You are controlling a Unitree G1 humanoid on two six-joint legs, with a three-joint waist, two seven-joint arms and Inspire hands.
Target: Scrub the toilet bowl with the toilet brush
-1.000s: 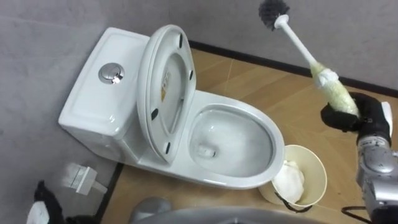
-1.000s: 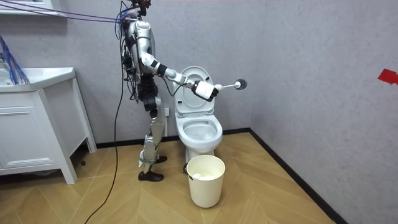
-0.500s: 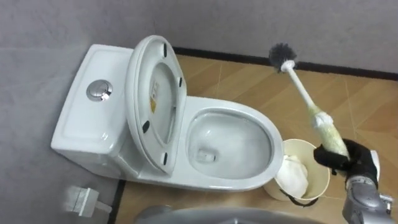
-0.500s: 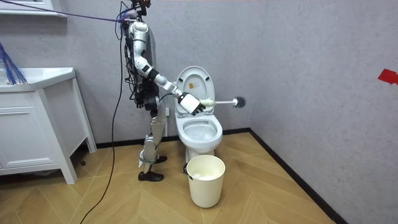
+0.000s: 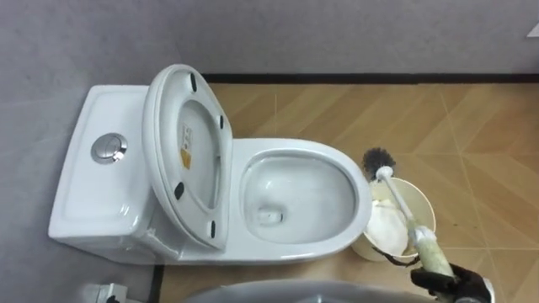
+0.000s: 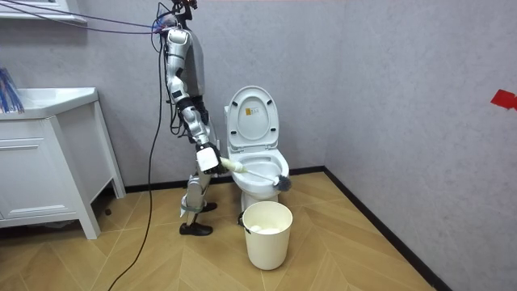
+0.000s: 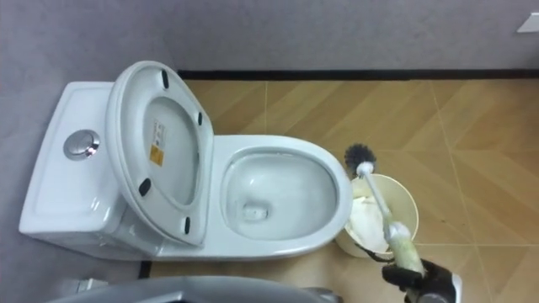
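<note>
Left eye view: right hand [image 5: 442,282] curled round the toilet brush [image 5: 402,204] grip, bristles over the waste bin [image 5: 426,206], just beside the toilet bowl [image 5: 295,145] rim, likely poised for swinging in. Room view: brush slanting down across the bowl front, open floor around. Right eye view: raised seat [image 7: 160,151] well clear.

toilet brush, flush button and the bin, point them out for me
toilet brush [image 5: 379,159]: left eye view, on its dark bristle head.
flush button [image 5: 107,148]: left eye view, on the middle of its chrome disc.
bin [image 6: 266,246]: room view, on its outer wall.
</note>
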